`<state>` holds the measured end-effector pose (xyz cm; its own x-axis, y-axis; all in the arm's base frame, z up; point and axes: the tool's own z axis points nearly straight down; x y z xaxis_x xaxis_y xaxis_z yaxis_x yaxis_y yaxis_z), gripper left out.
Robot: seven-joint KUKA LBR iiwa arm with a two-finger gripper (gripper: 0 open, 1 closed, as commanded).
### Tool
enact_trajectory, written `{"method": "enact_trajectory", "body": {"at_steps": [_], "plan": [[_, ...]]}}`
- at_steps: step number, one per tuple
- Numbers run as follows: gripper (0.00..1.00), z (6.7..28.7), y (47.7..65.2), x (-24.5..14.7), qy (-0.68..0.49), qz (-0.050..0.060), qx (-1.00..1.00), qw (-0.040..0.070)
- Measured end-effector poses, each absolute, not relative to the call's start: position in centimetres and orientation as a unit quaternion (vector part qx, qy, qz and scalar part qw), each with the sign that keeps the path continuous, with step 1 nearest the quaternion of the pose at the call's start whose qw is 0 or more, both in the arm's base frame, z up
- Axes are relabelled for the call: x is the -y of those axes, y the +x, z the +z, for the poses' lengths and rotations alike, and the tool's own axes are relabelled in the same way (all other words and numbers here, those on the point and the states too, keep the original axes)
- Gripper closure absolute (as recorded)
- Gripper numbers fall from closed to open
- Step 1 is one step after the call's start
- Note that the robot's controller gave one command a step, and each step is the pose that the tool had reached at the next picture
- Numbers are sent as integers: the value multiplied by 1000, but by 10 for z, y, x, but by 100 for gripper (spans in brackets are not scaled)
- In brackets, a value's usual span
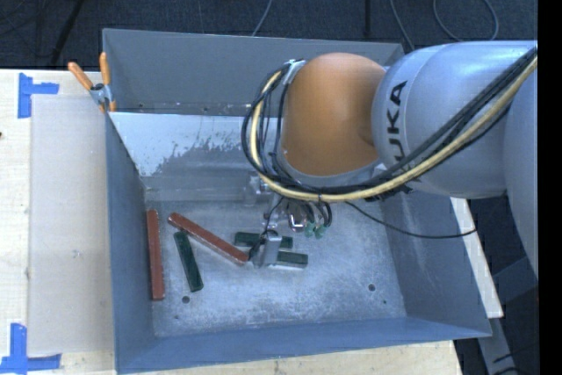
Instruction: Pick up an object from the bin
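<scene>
Letters "UKA" show on the grey arm, next to its orange cover. The gripper is low at the middle of the bin floor, at the right end of a slanted brown stick, with small dark green blocks just beside it. I cannot tell if it is squeezing anything. Near the left wall lie another brown stick and a dark green stick.

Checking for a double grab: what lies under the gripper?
Under the gripper lie the right end of a slanted brown stick and short dark green pieces. Whatever sits right beneath its tip is hidden by the gripper itself.
</scene>
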<state>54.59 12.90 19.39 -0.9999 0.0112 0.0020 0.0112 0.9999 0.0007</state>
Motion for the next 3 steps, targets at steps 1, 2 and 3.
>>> {"method": "enact_trajectory", "body": {"at_steps": [1, 2, 3], "plan": [[0, 66, 509, -119, -29, 0, 1000, 3], [0, 114, 570, -105, 165, 0, 986, -3], [0, 68, 557, -74, 247, 0, 969, 2]]}}
